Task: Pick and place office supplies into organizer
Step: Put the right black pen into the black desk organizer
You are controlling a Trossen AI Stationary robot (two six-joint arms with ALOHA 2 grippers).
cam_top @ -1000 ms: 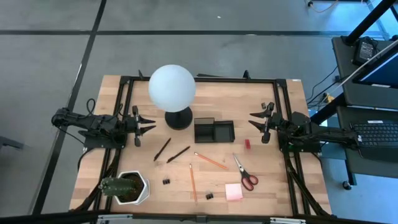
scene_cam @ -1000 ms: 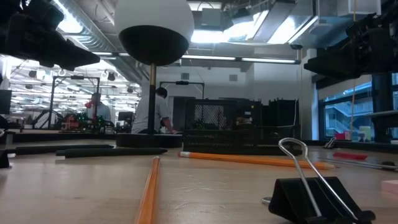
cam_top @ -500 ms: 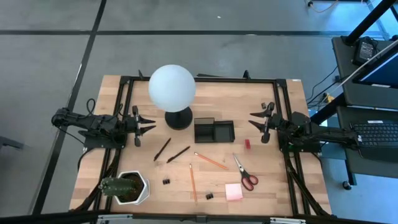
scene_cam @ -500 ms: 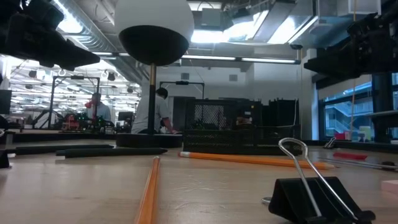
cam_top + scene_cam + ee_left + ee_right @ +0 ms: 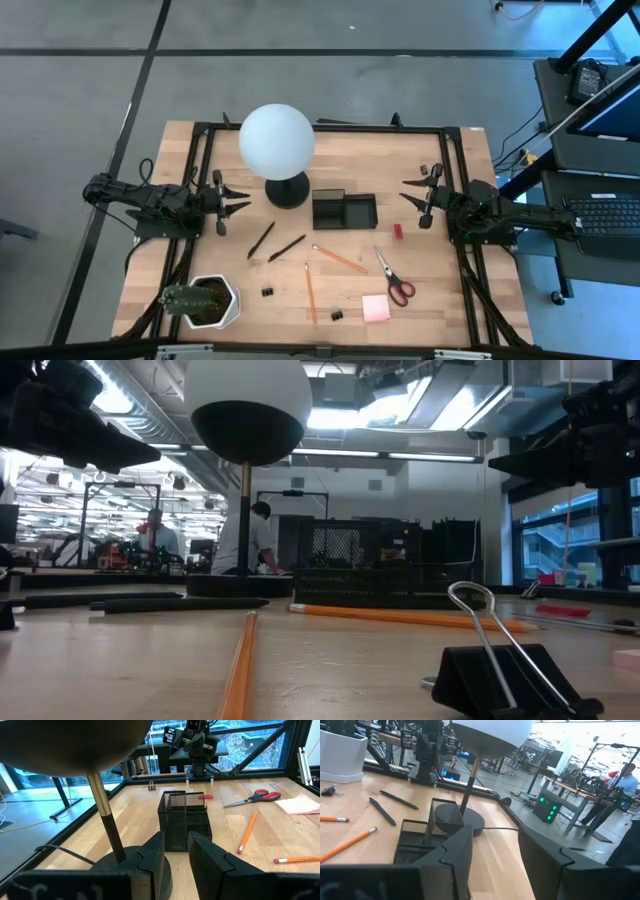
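Note:
The black mesh organizer (image 5: pixel 345 211) stands mid-table, right of the lamp's base. Two black pens (image 5: pixel 276 243), two orange pencils (image 5: pixel 338 259), red-handled scissors (image 5: pixel 395 280), a pink sticky-note pad (image 5: pixel 376 308), a small red block (image 5: pixel 397 231) and binder clips (image 5: pixel 268 291) lie flat on the wood nearer the front edge. My left gripper (image 5: pixel 244 199) hovers open at the table's left side, pointing toward the lamp base. My right gripper (image 5: pixel 404 194) hovers open at the right side, pointing at the organizer (image 5: pixel 427 837).
A white globe lamp (image 5: pixel 277 142) on a round black base (image 5: pixel 287 190) stands left of the organizer. A green plant in a white pot (image 5: pixel 203 301) sits at the front left corner. Another binder clip (image 5: pixel 430 170) lies behind the right gripper. People show in the room beyond.

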